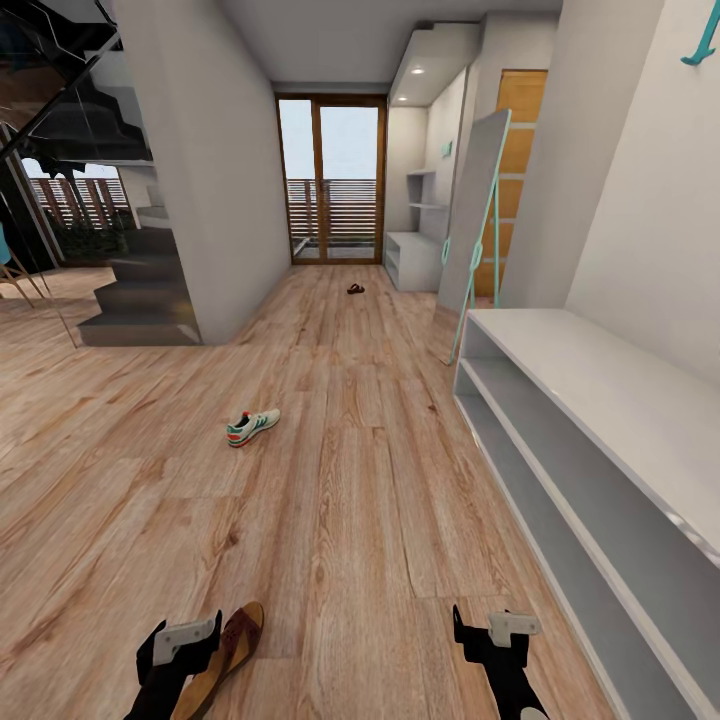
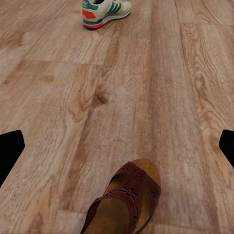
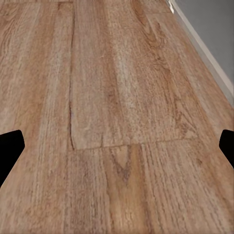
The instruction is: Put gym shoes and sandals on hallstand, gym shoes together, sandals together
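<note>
A gym shoe [image 1: 252, 427] lies on the corridor floor [image 1: 350, 480] at eleven o'clock from the robot, a sandal [image 1: 225, 655] at eleven o'clock just beside the left gripper [image 1: 180, 640], another sandal [image 1: 356, 289] far off at twelve. The hallstand [image 1: 600, 440] runs along three o'clock (shelves bare). Both the left and right gripper [image 1: 490, 632] hold their jaws spread wide, gripping nothing.

glass doors [image 1: 331, 180], dark staircase [image 1: 140, 290], perhaps mirror [image 1: 478, 215]
</note>
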